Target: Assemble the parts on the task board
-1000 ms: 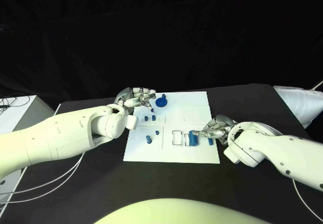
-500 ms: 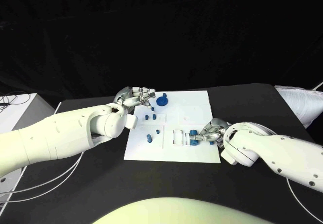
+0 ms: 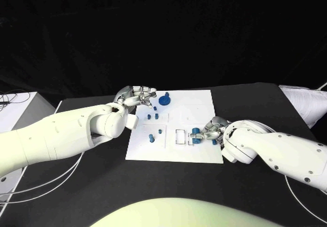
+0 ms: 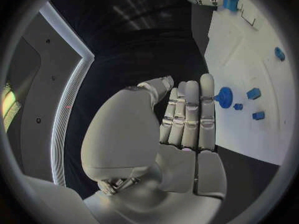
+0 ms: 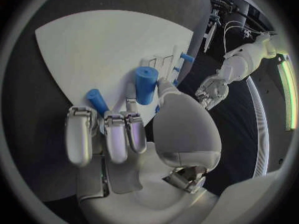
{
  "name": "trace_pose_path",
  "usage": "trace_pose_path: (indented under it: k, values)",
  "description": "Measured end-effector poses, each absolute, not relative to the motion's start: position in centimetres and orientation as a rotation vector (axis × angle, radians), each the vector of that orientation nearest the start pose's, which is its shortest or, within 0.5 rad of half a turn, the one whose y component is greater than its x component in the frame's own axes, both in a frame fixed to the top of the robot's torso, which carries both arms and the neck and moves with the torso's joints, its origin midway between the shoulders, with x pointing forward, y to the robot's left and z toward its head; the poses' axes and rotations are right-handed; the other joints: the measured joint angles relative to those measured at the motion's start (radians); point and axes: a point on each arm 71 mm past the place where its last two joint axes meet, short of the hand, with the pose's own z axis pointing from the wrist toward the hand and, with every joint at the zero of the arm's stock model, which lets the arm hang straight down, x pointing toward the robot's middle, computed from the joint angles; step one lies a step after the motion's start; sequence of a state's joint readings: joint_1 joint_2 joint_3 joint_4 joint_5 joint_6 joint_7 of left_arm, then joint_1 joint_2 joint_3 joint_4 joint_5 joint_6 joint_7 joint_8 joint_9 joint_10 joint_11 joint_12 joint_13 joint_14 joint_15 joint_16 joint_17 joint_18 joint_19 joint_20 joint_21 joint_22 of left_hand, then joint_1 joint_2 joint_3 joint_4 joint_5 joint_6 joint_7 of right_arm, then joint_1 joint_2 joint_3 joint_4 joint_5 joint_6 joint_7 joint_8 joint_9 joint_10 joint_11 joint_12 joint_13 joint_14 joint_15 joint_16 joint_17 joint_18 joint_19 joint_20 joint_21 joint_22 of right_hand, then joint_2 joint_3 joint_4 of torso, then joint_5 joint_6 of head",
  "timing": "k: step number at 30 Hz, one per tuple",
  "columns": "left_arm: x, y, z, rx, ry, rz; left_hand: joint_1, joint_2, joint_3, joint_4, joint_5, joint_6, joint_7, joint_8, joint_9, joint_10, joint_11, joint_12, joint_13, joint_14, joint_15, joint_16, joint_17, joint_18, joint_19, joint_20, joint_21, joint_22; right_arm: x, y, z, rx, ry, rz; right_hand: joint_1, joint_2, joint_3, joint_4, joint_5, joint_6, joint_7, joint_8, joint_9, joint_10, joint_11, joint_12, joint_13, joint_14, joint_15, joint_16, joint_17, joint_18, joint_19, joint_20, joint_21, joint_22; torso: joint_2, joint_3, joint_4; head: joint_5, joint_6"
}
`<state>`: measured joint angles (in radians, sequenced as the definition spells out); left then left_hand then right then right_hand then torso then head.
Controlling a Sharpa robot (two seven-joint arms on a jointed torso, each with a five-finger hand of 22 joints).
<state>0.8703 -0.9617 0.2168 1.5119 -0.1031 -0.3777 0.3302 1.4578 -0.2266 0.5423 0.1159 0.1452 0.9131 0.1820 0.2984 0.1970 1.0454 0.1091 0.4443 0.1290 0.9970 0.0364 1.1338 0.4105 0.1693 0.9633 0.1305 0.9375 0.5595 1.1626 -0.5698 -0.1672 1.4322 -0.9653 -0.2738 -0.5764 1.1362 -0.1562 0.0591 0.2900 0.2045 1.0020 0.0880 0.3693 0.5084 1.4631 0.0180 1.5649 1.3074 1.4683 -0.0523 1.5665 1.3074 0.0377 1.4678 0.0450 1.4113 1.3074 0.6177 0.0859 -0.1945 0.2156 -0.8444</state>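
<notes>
Fingers (image 5: 116,134) grip unmarked blue cylinder (image 5: 146,85).

No legible text or markings anywhere

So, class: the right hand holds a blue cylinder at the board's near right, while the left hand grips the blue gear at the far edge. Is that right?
Not quite. The right hand does hold a blue cylinder at the task board's near right, but the left hand grips nothing: the left wrist view shows its fingers straight, beside the blue gear.
</notes>
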Motion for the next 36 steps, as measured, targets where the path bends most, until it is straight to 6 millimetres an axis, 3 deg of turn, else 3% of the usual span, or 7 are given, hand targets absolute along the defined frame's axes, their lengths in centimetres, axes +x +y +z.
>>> trace_pose_path:
  k: [6, 9, 12, 16, 22, 29, 36]
  values:
    - [45.9, 28.7, -24.5, -1.315, 1.364, -1.308, 0.0, 0.0, 0.0, 0.0, 0.0, 0.0, 0.0, 0.0, 0.0, 0.0, 0.0, 0.0, 0.0, 0.0, 0.0, 0.0, 0.0, 0.0, 0.0, 0.0, 0.0, 0.0, 46.3, -11.6, -27.7, 0.407, 2.213, 0.493, 0.079, 0.01, 0.013, -0.005, 0.042, -0.003, -0.002, 0.0, 0.0, 0.004, -0.004, 0.0, 0.0, -0.004, -0.004, 0.0, 0.0, 0.0, 0.0, 0.0, 0.004, 0.0, 0.0, -0.0013, 0.002, 0.002, -0.002]
    - [45.9, 28.7, -24.5, -1.316, 1.364, -1.308, 0.0, 0.0, 0.0, 0.0, 0.0, 0.0, 0.0, 0.0, 0.0, 0.0, 0.0, 0.0, 0.0, 0.0, 0.0, 0.0, 0.0, 0.0, 0.0, 0.0, 0.0, 0.0, 46.2, -11.4, -27.6, 0.406, 2.209, 0.502, 0.108, -0.001, 0.062, -0.005, 0.144, -0.007, -0.001, -0.003, -0.008, 0.003, -0.004, 0.0, 0.0, -0.004, -0.003, 0.0, 0.0, 0.0, -0.004, -0.004, 0.007, 0.0, 0.0, -0.0018, 0.002, 0.002, -0.002]
    - [45.9, 28.7, -24.5, -1.316, 1.365, -1.308, 0.0, 0.0, 0.0, 0.0, 0.0, 0.0, 0.0, 0.0, 0.0, 0.0, 0.0, 0.0, 0.0, 0.0, 0.0, 0.0, 0.0, 0.0, 0.0, 0.0, 0.0, 0.0, 46.0, -11.5, -27.6, 0.412, 2.205, 0.508, 0.113, -0.006, 0.091, 0.007, 0.213, -0.007, -0.005, -0.002, -0.022, 0.0, -0.008, 0.0, 0.0, -0.001, -0.006, 0.0, 0.0, 0.0, -0.004, -0.004, 0.011, 0.0, 0.0, -0.0025, 0.002, 0.002, -0.001]
    - [45.9, 28.7, -24.5, -1.316, 1.365, -1.307, 0.0, 0.0, 0.0, 0.0, 0.0, 0.0, 0.0, 0.0, 0.0, 0.0, 0.0, 0.0, 0.0, 0.0, 0.0, 0.0, 0.0, 0.0, 0.0, 0.0, 0.0, 0.0, 45.6, -11.8, -27.5, 0.431, 2.199, 0.52, 0.113, -0.006, 0.112, 0.016, 0.242, -0.005, -0.006, -0.002, -0.029, 0.003, -0.011, 0.0, 0.0, 0.0, -0.007, 0.0, 0.0, 0.0, -0.004, -0.004, 0.011, 0.0, 0.0, -0.0031, 0.0022, 0.002, 0.0]
    - [45.9, 28.8, -24.4, -1.317, 1.367, -1.305, 0.0, 0.0, 0.0, 0.0, 0.0, 0.0, 0.0, 0.0, 0.0, 0.0, 0.0, 0.005, 0.001, 0.0, 0.0, 0.0, 0.001, 0.0, 0.0, 0.0, -0.004, -0.002, 44.8, -12.2, -27.4, 0.461, 2.201, 0.536, 0.09, -0.009, 0.14, 0.014, 0.226, -0.001, -0.003, -0.002, -0.029, 0.003, -0.011, 0.0, 0.001, 0.0, -0.007, 0.0, 0.0, 0.0, -0.004, -0.004, 0.011, 0.0, 0.0, -0.0047, 0.0035, 0.002, 0.004]
    - [45.9, 28.8, -24.4, -1.318, 1.369, -1.305, 0.0, 0.0, -0.003, 0.003, 0.0, 0.0, 0.0, 0.0, 0.0, 0.0, 0.0, 0.005, 0.001, 0.0, 0.0, 0.0, 0.001, 0.0, 0.0, 0.0, -0.004, -0.002, 44.3, -11.2, -26.3, 0.461, 2.197, 0.581, 0.049, -0.019, 0.157, 0.002, 0.195, -0.001, -0.002, 0.012, -0.023, 0.003, -0.011, 0.0, 0.001, 0.0, -0.007, 0.0, 0.0, 0.0, -0.004, -0.004, 0.011, 0.0, 0.0, -0.0058, 0.0056, 0.001, 0.007]
    - [45.8, 28.7, -24.4, -1.319, 1.371, -1.308, 0.0, 0.0, -0.003, 0.003, 0.0, 0.0, 0.0, 0.0, 0.0, 0.0, 0.0, 0.005, 0.001, -0.004, 0.004, 0.0, 0.001, 0.0, 0.0, 0.0, -0.004, -0.002, 44.2, -9.3, -26.4, 0.446, 2.217, 0.609, -0.003, -0.011, 0.162, -0.001, 0.082, 0.011, -0.008, 0.021, -0.023, 0.003, -0.011, 0.0, 0.001, 0.0, -0.007, 0.0, 0.0, 0.0, -0.004, -0.004, 0.011, 0.001, 0.002, -0.0061, 0.0078, -0.001, 0.009]
